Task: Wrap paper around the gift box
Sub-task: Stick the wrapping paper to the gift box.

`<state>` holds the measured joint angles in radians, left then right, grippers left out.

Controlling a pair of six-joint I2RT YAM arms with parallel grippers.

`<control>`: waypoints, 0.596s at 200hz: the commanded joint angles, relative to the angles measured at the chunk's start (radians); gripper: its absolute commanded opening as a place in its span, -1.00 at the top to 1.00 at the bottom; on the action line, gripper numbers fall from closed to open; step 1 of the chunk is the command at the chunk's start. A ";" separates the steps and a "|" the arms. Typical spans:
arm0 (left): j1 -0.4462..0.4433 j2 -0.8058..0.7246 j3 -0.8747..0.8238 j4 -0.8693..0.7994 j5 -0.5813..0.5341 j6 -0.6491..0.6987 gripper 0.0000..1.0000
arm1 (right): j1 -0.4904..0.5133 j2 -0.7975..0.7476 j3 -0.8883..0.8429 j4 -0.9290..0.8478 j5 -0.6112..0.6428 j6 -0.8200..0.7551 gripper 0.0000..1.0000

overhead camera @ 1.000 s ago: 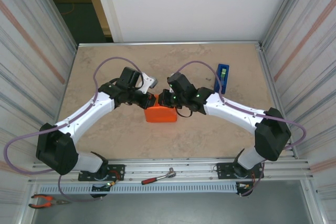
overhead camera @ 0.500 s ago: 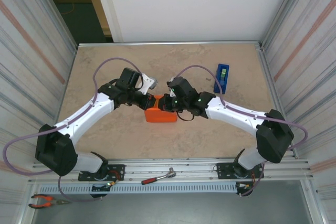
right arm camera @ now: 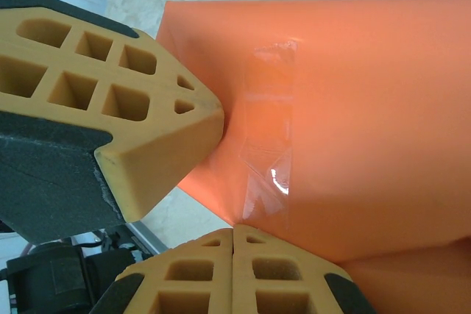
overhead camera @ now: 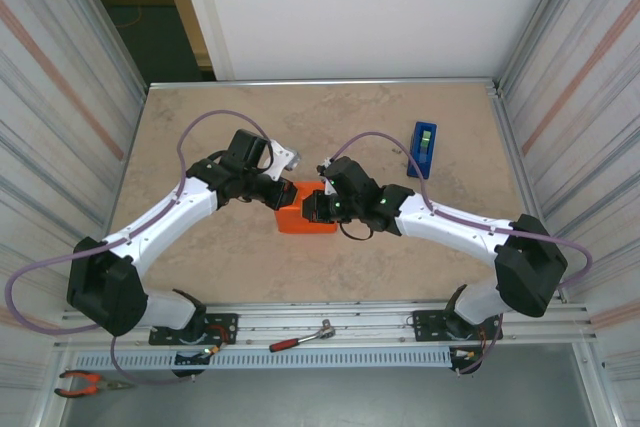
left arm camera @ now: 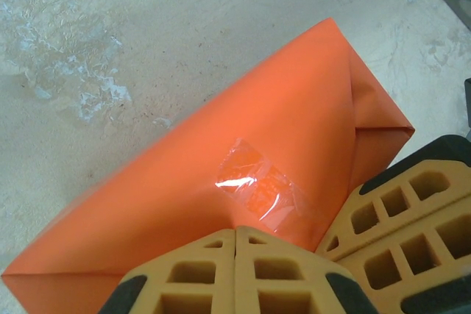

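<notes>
The paper (overhead camera: 308,222) forms a box-sized orange parcel at the table's middle; the gift box is hidden inside it. A strip of clear tape (left arm camera: 259,183) lies across a seam on the parcel (left arm camera: 221,167). My left gripper (overhead camera: 286,191) is shut, its tips (left arm camera: 237,230) pressing on the parcel's top next to the tape. My right gripper (overhead camera: 309,208) is shut too, tips (right arm camera: 234,227) against the orange skin (right arm camera: 375,108) just below the tape (right arm camera: 271,145). The left fingers (right arm camera: 110,86) touch the same end of the parcel, close beside the right fingers (left arm camera: 405,211).
A blue tape dispenser (overhead camera: 423,147) stands at the back right of the table (overhead camera: 200,107). A red-handled ratchet (overhead camera: 300,337) and pliers (overhead camera: 85,382) lie on the front rail. Corrugated walls close in both sides.
My right gripper has slid nearer, onto the parcel's top beside the left gripper. The left arm and the parcel have barely moved.
</notes>
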<state>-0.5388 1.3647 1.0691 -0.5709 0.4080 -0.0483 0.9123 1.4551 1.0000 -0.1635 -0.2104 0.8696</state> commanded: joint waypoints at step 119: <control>-0.011 0.027 -0.040 -0.080 -0.015 0.013 1.00 | 0.024 -0.011 -0.045 -0.019 0.032 -0.020 1.00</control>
<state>-0.5388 1.3647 1.0687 -0.5667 0.4068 -0.0483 0.9257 1.4391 0.9684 -0.1463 -0.2020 0.8589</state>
